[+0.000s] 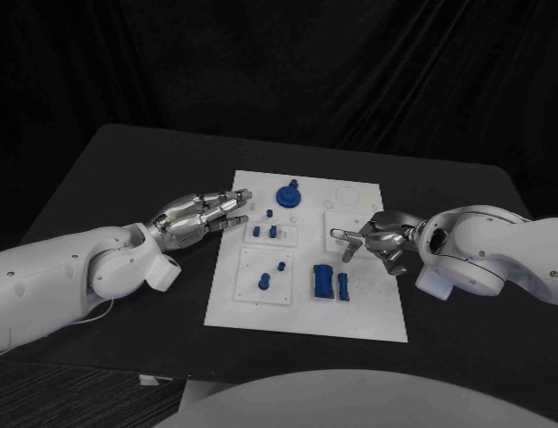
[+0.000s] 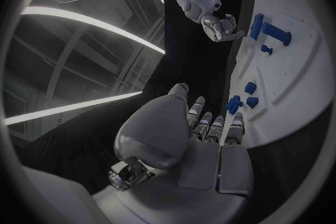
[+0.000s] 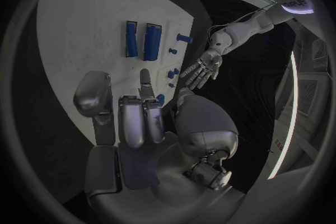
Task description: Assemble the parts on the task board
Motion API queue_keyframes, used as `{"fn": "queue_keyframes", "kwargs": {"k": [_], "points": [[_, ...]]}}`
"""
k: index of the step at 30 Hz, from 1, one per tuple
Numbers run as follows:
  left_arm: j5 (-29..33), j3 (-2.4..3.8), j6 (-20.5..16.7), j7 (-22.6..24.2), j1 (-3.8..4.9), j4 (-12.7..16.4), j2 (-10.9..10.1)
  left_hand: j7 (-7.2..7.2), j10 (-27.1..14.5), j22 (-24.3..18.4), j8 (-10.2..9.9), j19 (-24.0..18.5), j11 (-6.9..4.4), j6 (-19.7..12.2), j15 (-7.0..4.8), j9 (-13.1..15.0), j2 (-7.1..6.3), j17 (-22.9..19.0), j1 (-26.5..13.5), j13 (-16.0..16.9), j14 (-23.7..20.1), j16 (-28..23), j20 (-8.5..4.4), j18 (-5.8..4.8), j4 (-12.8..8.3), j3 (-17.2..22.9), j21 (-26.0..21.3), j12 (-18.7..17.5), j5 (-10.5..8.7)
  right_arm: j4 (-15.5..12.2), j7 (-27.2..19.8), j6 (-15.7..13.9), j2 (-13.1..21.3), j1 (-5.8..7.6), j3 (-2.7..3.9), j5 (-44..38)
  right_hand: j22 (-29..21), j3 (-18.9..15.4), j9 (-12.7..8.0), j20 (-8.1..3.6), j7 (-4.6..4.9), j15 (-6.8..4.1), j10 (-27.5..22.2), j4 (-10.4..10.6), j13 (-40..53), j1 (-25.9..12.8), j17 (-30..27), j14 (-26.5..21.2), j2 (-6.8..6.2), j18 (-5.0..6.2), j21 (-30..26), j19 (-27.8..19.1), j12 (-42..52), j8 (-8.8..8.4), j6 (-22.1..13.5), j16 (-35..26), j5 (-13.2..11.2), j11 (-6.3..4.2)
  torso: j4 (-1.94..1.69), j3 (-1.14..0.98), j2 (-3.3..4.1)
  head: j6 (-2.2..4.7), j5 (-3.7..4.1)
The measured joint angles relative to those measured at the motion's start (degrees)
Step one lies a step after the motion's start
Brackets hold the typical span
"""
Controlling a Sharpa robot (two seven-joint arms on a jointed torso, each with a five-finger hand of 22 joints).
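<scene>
Showing the white task board in the middle of the black table, with blue parts on it: a round knobbed piece near the far edge, small pegs at centre-left, two long blocks nearer the robot. The left hand hovers at the board's left edge, fingers apart, empty. The right hand sits over the board's right half; its fingers pinch no blue part. Risk, as judged: a sweeping finger could topple the upright pegs. No legible writing is visible.
</scene>
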State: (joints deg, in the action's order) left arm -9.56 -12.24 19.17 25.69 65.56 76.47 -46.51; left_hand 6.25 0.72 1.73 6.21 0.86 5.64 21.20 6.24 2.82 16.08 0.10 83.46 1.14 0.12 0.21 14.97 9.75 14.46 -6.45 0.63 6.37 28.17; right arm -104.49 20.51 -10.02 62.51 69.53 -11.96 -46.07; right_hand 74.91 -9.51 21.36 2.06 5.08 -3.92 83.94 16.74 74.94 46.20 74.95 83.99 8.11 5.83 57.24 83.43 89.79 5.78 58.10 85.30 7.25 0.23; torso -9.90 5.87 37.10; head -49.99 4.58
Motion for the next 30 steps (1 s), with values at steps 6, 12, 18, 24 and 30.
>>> {"fn": "queue_keyframes", "kwargs": {"k": [6, 12, 18, 24, 30], "points": [[0.00, 0.00, 0.02, -0.04, -0.02, 0.05, -0.12, 0.00, 0.00, 0.00, 0.00, 0.00, 0.00, 0.00, 0.00, 0.00, 0.00, 0.01, 0.00, 0.00, 0.00, 0.00, 0.00, 0.00, 0.00, 0.00, 0.00, 0.00, 0.00, 0.80, -0.88, 0.34, -0.70, -0.13, 0.00, -0.30, 0.00, -1.19, -1.48, 0.41, 0.30, 0.40, 0.09, -0.02, -0.01, 0.09, -0.01, 0.01, 0.65, 0.00, 0.00, 0.00, 0.00, -0.64, -0.31, 0.00, -0.20, 0.09, 0.04, 0.02, 0.08, 0.00, -0.13], [0.00, 0.00, 0.04, -0.08, -0.03, 0.08, -0.17, 0.00, 0.00, 0.00, 0.00, 0.00, 0.00, 0.00, 0.00, 0.00, 0.00, 0.01, 0.00, 0.00, 0.00, 0.00, 0.00, 0.00, 0.00, 0.00, 0.00, 0.00, 0.00, 1.30, -0.87, 1.04, -1.18, -0.53, -0.01, -0.74, 0.00, -1.71, -1.89, 0.41, 0.30, 0.39, -0.12, 0.01, -0.01, 0.09, -0.10, 0.01, 1.11, 0.00, 0.00, 0.00, 0.00, -0.87, -0.30, -0.01, -0.20, 0.30, -0.04, -0.01, 0.15, 0.00, 0.02], [0.00, 0.00, 0.06, -0.11, -0.04, 0.11, -0.13, 0.00, 0.20, 0.00, 0.00, 0.00, 0.19, 0.00, 0.00, 0.00, 0.00, 0.02, 0.00, 0.00, 0.00, 0.00, 0.00, 0.00, 0.00, 0.00, 0.00, 0.00, 0.00, 1.43, -0.58, 1.94, -1.39, -0.88, -0.02, -1.16, 0.00, -1.82, -2.10, 0.41, 0.31, 0.39, -0.12, -0.10, -0.02, 0.09, -0.10, 0.00, 1.11, 0.00, 0.00, 0.00, 0.00, -0.87, -0.29, -0.01, -0.20, 0.29, -0.07, -0.04, 0.19, 0.00, 0.03], [0.00, 0.00, 0.07, -0.14, -0.05, 0.12, -0.13, 0.00, 0.20, 0.00, 0.00, 0.00, 0.20, 0.00, 0.00, 0.00, 0.00, 0.02, 0.00, 0.00, 0.00, 0.00, 0.00, 0.00, 0.00, 0.00, 0.00, 0.00, 0.00, 1.47, 0.13, 3.04, -1.42, -1.05, -0.03, -1.73, -0.01, -2.47, -2.60, 0.41, 0.31, 0.39, 0.05, -0.09, -0.02, 0.49, -0.10, 0.00, 1.50, 0.00, 0.00, 0.00, 0.00, -0.87, -0.29, -0.01, -0.16, 0.47, -0.10, -0.02, 0.17, 0.00, 0.11], [0.00, 0.00, 0.08, -0.16, -0.06, 0.11, -0.13, 0.00, 0.20, 0.00, 0.00, 0.00, 0.20, 0.00, 0.00, 0.00, 0.00, -0.02, 0.00, 0.00, 0.00, 0.00, 0.00, 0.00, 0.00, 0.00, 0.00, 0.00, 0.00, 1.52, 1.01, 4.08, -1.48, -1.11, -0.02, -2.29, -0.01, -2.97, -3.09, 0.53, 0.31, 0.39, 0.06, -0.15, -0.02, 0.92, -0.16, 0.01, 1.93, -0.01, -0.14, -0.13, 0.00, -0.87, -0.29, -0.01, 0.48, 0.47, -0.08, 0.02, 0.10, 0.00, 0.07]]}}
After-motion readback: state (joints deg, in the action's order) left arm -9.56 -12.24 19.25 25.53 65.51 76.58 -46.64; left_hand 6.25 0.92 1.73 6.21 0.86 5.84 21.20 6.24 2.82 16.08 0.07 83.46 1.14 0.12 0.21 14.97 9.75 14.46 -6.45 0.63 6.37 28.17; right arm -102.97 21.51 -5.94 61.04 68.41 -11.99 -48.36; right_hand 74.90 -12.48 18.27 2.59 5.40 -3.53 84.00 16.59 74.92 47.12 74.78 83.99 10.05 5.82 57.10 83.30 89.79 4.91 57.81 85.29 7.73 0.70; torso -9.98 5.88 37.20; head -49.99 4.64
